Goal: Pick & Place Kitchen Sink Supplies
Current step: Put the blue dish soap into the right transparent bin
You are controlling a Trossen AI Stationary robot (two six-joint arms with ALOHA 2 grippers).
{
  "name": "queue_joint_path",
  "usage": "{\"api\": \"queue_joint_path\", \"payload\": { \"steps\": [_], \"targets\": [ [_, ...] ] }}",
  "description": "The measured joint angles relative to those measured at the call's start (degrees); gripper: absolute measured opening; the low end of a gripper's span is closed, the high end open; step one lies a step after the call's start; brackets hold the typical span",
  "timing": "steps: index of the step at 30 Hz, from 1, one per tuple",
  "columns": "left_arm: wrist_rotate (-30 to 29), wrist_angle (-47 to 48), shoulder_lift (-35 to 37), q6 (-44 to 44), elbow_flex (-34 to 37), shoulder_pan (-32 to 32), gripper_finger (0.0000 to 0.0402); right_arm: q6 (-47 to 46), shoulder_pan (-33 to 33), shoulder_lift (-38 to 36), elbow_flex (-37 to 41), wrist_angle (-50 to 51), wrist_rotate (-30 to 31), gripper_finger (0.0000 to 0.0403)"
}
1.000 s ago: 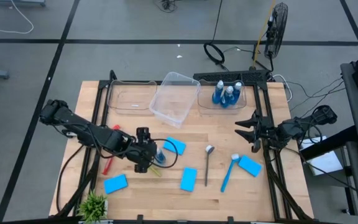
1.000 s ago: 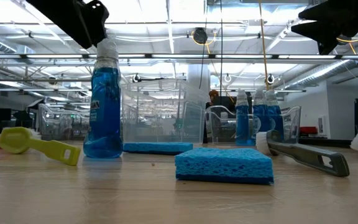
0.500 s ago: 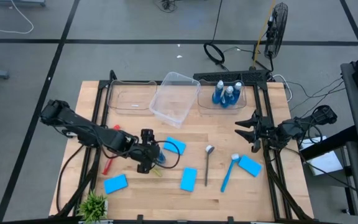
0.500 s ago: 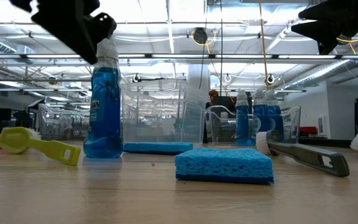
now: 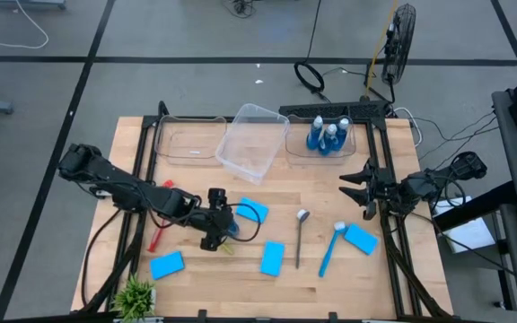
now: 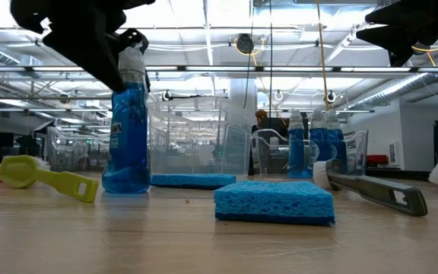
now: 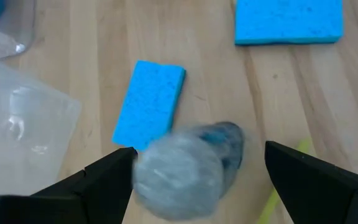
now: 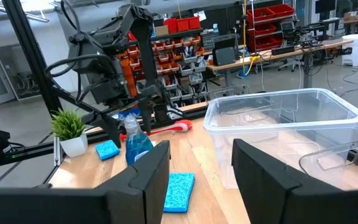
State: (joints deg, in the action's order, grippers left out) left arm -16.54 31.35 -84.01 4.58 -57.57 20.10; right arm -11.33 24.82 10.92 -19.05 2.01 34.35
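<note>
Bottle [image 5: 230,226] stands upright on the worktop [image 5: 196,175], left of centre, pale cap up. Left gripper [image 7: 194,171] is right over it, jaws spread wide either side of the cap, not yet touching as far as the wrist view shows; looks like a grab is the step in hand. Right gripper [image 5: 355,191] waits above the worktop's right edge, jaws parted, holding nothing.

Done so far: three bottles [image 5: 328,135] sit in the clear bin [image 5: 355,144] at the back right.

Left to go, all still loose on the worktop:
- four sponges: [image 5: 252,212], [image 5: 273,257], [image 5: 167,265], [image 5: 361,239]
- red brush [image 5: 158,235] by the left arm
- yellow brush [image 6: 48,177] beside the bottle
- blue brush [image 5: 331,247] near the right-hand sponge
- grey brush centre

Tilted middle bin [image 5: 252,141] and flat left bin [image 5: 187,141] look unfilled. Judging by that, well under halfway.
</note>
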Motion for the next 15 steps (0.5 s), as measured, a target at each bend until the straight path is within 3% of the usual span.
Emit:
{"api": "queue_joint_path", "payload": {
  "steps": [15],
  "targets": [
    [-0.1, 0.1, 0.0, -1.2, 0.3, -0.2, 0.0349, 0.0, 0.0, 0.0, 0.0, 0.0, 0.1, 0.0160]
  ]
}}
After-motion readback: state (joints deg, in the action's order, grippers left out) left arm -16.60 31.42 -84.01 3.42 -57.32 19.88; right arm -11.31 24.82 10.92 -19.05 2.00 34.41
